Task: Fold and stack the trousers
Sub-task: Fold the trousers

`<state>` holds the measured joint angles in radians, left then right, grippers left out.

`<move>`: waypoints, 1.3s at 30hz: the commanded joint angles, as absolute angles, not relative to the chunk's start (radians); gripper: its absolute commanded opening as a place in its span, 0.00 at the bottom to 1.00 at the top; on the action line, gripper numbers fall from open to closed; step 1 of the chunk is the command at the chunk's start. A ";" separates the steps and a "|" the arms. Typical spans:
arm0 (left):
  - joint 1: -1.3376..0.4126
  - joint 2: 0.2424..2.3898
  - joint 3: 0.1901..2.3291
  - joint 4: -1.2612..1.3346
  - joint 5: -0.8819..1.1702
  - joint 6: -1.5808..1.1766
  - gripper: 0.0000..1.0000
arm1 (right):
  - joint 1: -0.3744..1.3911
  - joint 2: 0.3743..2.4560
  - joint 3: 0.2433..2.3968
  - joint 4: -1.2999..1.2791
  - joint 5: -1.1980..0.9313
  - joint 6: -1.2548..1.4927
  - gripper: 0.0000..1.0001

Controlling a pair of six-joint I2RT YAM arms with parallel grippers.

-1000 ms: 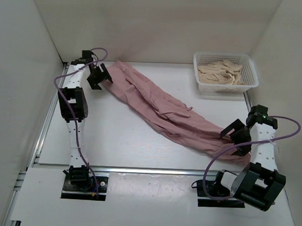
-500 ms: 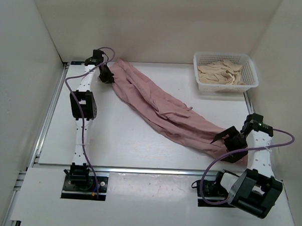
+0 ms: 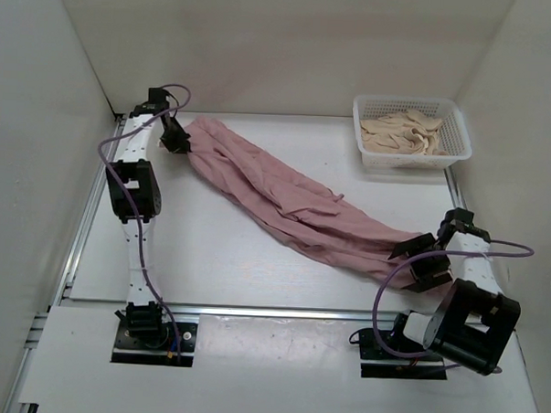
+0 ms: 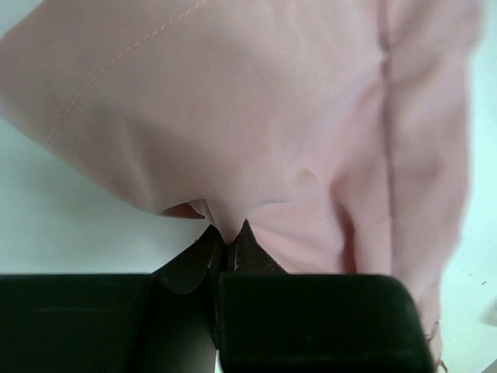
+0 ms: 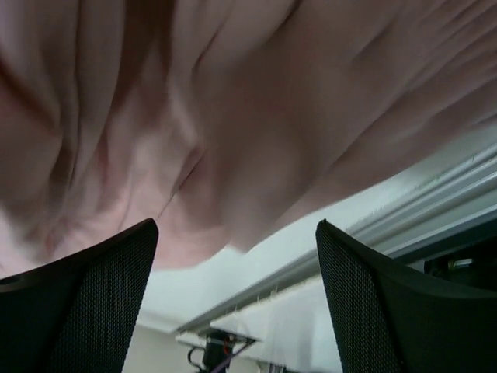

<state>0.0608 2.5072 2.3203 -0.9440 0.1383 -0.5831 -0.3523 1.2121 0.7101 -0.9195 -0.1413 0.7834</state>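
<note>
The trousers (image 3: 285, 202) ran ten o'clock to four o'clock; the left end effector (image 3: 180, 140) pinched the ten-o'clock end, the right end effector (image 3: 418, 260) hung open at the other.

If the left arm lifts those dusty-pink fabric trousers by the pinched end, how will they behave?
Likely floppy: the trousers lie creased and limp, so they should sag. The left gripper pinches only a small tuck, which might slip.

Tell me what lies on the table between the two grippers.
The trousers fill that stretch, running diagonally from the left gripper, shut on one end, to the open right gripper; the top view shows it.
</note>
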 commanded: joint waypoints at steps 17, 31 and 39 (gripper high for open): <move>0.189 2.227 2.422 -1.026 0.126 -0.485 0.10 | -0.227 1.459 1.170 -0.788 0.144 0.801 0.00; 0.368 2.093 2.408 -1.015 0.287 -0.494 0.10 | -0.311 1.438 1.510 -0.894 0.107 0.742 0.00; 0.377 1.985 1.889 -0.968 0.129 -0.456 0.26 | -0.340 1.185 0.975 -0.899 0.133 0.733 0.06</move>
<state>0.3447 2.0415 2.0106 -0.9932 0.2470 -0.4847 -0.3054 1.3052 1.0889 -0.8772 0.0418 0.7582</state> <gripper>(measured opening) 0.219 0.043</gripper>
